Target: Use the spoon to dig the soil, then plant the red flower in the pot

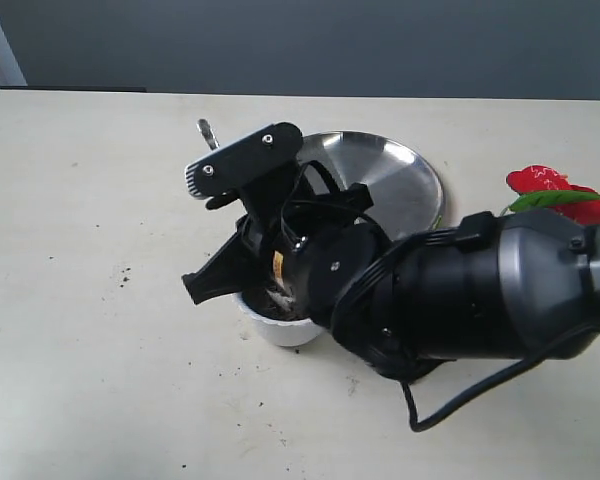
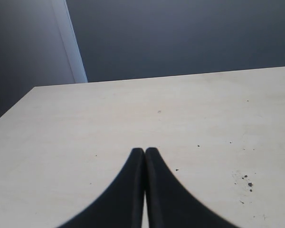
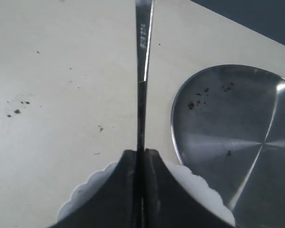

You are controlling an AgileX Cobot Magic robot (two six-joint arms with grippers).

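Observation:
My right gripper reaches across the middle and hangs over the white scalloped pot. It is shut on the silver spoon. The spoon's handle tip sticks out past the wrist, and its bowl is hidden behind the fingers. The pot's rim shows on both sides of the fingers. The soil inside is hidden by the gripper. The red flower lies on the table at the far right with a green leaf across it. My left gripper is shut on nothing above bare table.
A large round steel plate lies just behind the pot, with a few soil crumbs on it. Dark crumbs dot the table left of the pot. The right arm's thick black body covers the table's right side.

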